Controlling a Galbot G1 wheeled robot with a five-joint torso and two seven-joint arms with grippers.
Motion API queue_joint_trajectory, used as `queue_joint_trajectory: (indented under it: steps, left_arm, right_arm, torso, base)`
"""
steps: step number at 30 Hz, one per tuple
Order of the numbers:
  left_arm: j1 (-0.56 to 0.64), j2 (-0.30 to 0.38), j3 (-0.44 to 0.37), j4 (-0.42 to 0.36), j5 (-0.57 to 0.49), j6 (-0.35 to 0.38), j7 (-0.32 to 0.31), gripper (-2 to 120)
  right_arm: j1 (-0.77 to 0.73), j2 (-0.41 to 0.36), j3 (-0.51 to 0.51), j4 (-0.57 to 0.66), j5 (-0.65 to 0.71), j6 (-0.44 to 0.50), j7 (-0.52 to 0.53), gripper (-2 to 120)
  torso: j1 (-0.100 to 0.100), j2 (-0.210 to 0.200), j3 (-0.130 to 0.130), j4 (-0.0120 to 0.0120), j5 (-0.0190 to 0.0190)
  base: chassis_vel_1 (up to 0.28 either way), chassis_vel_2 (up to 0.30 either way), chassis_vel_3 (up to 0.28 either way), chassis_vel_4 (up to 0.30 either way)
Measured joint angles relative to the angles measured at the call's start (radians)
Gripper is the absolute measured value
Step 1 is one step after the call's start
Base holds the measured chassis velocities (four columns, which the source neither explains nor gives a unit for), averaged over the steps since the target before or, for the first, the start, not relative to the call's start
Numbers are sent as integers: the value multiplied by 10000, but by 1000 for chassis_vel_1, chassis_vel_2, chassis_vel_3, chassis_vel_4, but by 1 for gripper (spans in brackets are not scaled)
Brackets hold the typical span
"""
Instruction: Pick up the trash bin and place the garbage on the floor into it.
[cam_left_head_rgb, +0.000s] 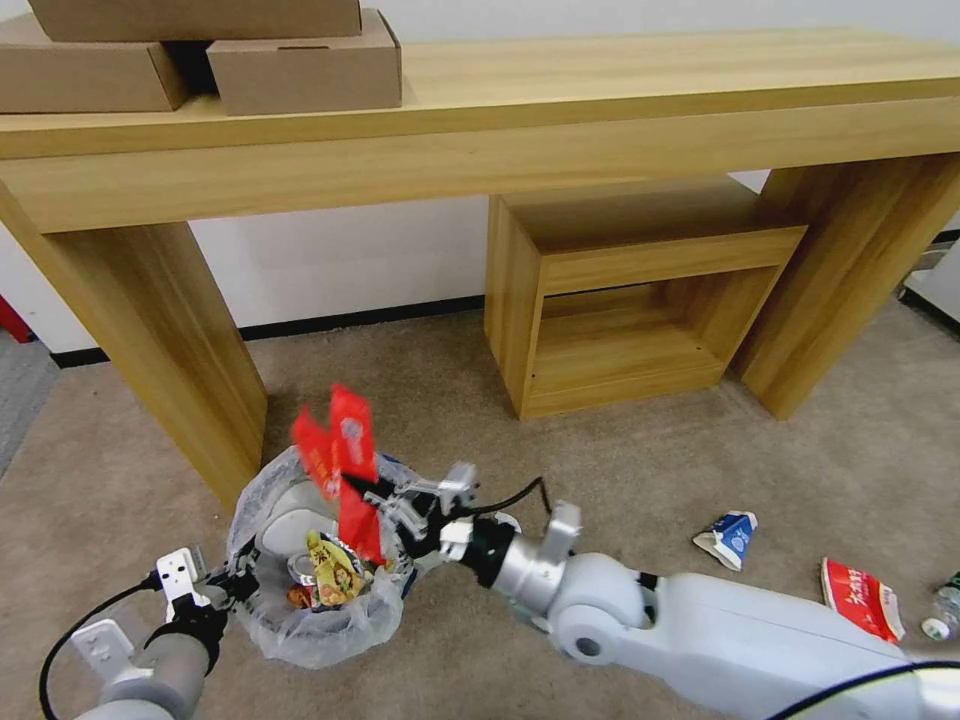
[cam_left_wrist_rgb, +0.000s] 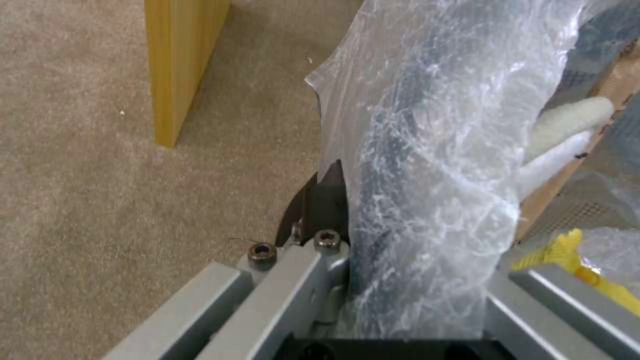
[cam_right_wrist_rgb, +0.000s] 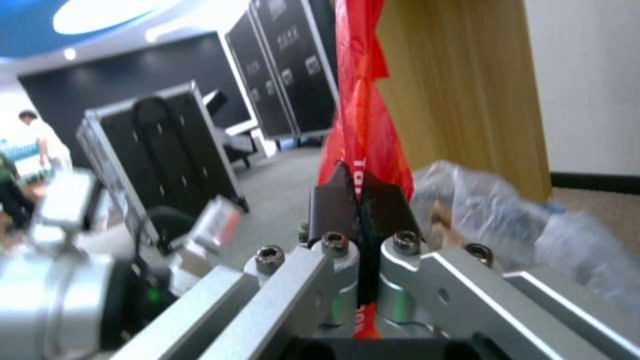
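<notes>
Right gripper (cam_right_wrist_rgb: 361, 200) jaws pinch red wrapper (cam_right_wrist_rgb: 363, 110) between them.

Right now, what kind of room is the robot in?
Probably an office or exhibition hall set up for practice: a long wooden desk with cardboard boxes on it, beige carpet, and black equipment cases farther off.

trash bin (cam_left_head_rgb: 300, 610): blue wall almost wholly hidden by its bag liner (cam_left_head_rgb: 330, 625)
bottle (cam_left_head_rgb: 942, 608): cut off at the right edge (just its cap end shows)
left end effector (cam_left_head_rgb: 232, 583): far finger hidden behind liner
bin contents: a yellow snack bag and a silver can among them
</notes>
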Motion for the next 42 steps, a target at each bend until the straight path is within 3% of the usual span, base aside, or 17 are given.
queue_joint_trajectory:
  steps: [14,24,26,39,42]
  left_arm:
    - [-105,37,-81,40,-159,-45,3,0]
    - [-154,71,-58,181,-167,-49,0,0]
    - [-158,89,-59,186,-174,-53,-1,0]
    - [-169,104,-57,193,-192,-64,-1,0]
    - [-187,102,-64,229,-189,-68,-1,0]
  right_arm:
    - [335,1103,-890,-1510,-629,243,200,0]
    - [155,1237,-959,-1831,-990,120,468,0]
    - [141,1233,-955,-1910,-1092,59,599,12]
    - [95,1115,-727,-1603,-1131,21,711,54]
    - [35,1023,-656,-1407,-1127,35,710,71]
  torso:
    - [1,0,0,0,0]
    - [0,0,0,-1,1]
    - [0,0,0,0,1]
    - [0,0,0,0,1]
    - [0,-1,0,-1,1]
  base:
    - [0,0,0,0]
    - [0,0,0,0]
    - [0,0,0,0]
    - [0,0,0,0]
    - [0,0,0,0]
